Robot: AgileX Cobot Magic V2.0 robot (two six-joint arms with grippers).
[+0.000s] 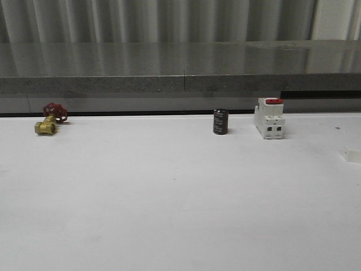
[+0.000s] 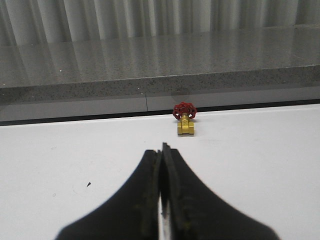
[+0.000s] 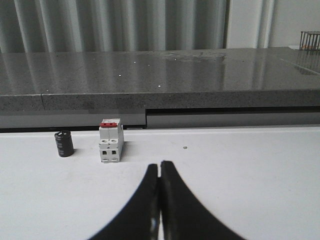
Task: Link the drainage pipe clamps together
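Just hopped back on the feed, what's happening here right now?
Nothing is being handled. The left claw and right claw are both shut and empty above the white table. Along the table's far edge stand a brass valve with a red handwheel, a dark cylinder and a white switch block with a red top. A small pale piece lies at the right edge of the front view; I can't tell what it is.

The matt white desk (image 1: pixel 169 203) looks smooth. Ahead of the left black tool (image 2: pixel 161 155), whose surface is dull, sits a shiny brass valve with a red handwheel (image 2: pixel 185 119). Ahead of the right tool (image 3: pixel 160 170) stand a white plastic switch block with a red top (image 3: pixel 110 141) and a dark, slightly glossy cylinder (image 3: pixel 63 143). Behind them runs a polished speckled grey stone ledge (image 1: pixel 180 62).
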